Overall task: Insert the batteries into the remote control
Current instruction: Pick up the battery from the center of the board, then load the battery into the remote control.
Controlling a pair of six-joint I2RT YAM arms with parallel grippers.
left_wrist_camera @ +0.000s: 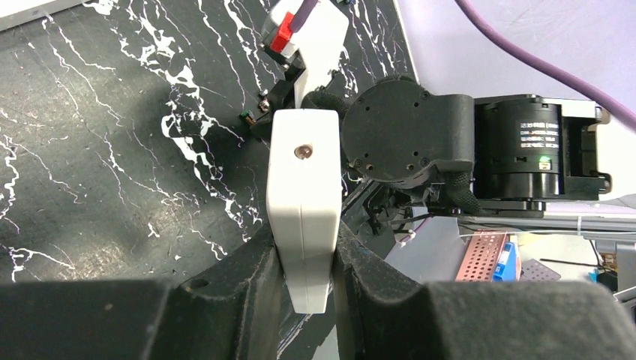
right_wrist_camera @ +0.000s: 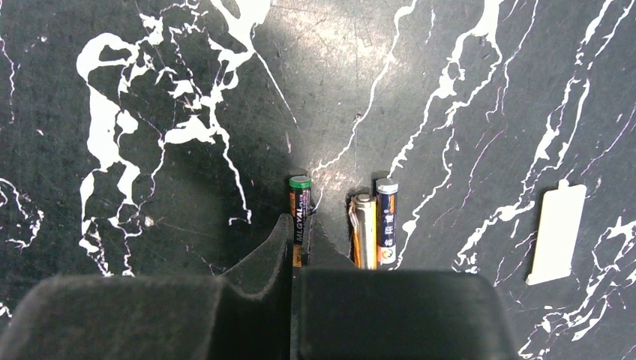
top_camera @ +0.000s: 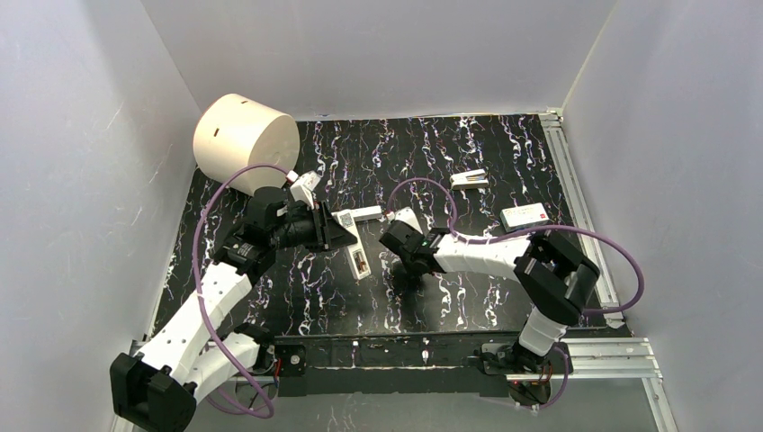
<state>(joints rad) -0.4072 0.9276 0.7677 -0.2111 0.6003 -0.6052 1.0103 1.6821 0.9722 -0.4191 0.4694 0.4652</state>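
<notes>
The white remote control [top_camera: 358,252] is held edge-on between the fingers of my left gripper [top_camera: 340,232], which is shut on it. Its dark battery recess [top_camera: 361,263] shows near the front end. In the left wrist view the remote control [left_wrist_camera: 304,195] stands clamped in my left gripper [left_wrist_camera: 306,251]. My right gripper [right_wrist_camera: 300,229] points down at the mat and is shut on a black battery [right_wrist_camera: 300,201] with a green tip. Two more batteries [right_wrist_camera: 375,225] lie side by side just right of that finger. From above, my right gripper [top_camera: 402,255] hides all the batteries.
A flat white cover piece [right_wrist_camera: 556,232] lies on the marbled mat to the right of the batteries. A cream cylinder [top_camera: 245,139] stands at the back left. A white box with a red mark [top_camera: 525,216] and a small white piece [top_camera: 470,178] lie at the back right.
</notes>
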